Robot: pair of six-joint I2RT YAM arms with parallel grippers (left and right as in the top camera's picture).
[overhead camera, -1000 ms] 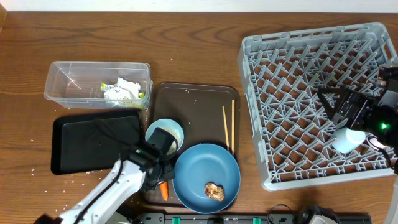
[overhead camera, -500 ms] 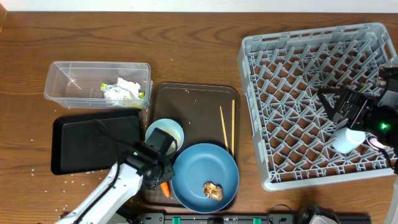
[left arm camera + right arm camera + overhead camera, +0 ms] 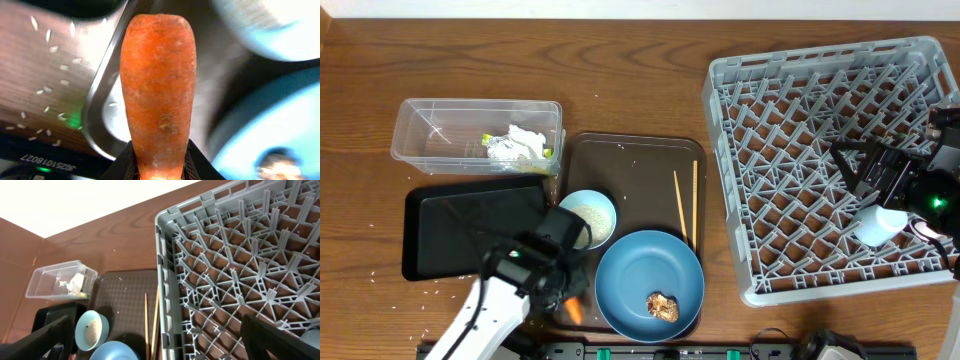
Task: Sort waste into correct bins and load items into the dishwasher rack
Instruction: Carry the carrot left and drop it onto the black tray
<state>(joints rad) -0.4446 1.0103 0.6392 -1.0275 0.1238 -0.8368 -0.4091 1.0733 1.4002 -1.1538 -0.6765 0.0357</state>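
In the left wrist view an orange carrot (image 3: 157,85) fills the middle, and my left gripper (image 3: 159,169) is shut on its thinner end. From overhead the carrot (image 3: 575,311) pokes out under the left gripper (image 3: 566,292) at the brown tray's front left corner. The large blue bowl (image 3: 650,283) holds a brown food lump (image 3: 663,307). A small pale bowl (image 3: 590,218) has rice in it. Two chopsticks (image 3: 686,205) lie on the tray. My right gripper (image 3: 848,168) hangs open over the grey dishwasher rack (image 3: 740,120), where a pale cup (image 3: 878,223) sits.
A clear box (image 3: 430,130) at the back left holds crumpled tissue and a wrapper (image 3: 518,145). A black tray (image 3: 460,235) lies just in front of it. The bowls and chopsticks rest on the brown serving tray (image 3: 635,165). Rice grains (image 3: 47,95) dot the table by the tray's edge.
My left gripper has shut on the carrot and lifted it a little. The blue bowl shifted slightly left. The right arm has not moved.
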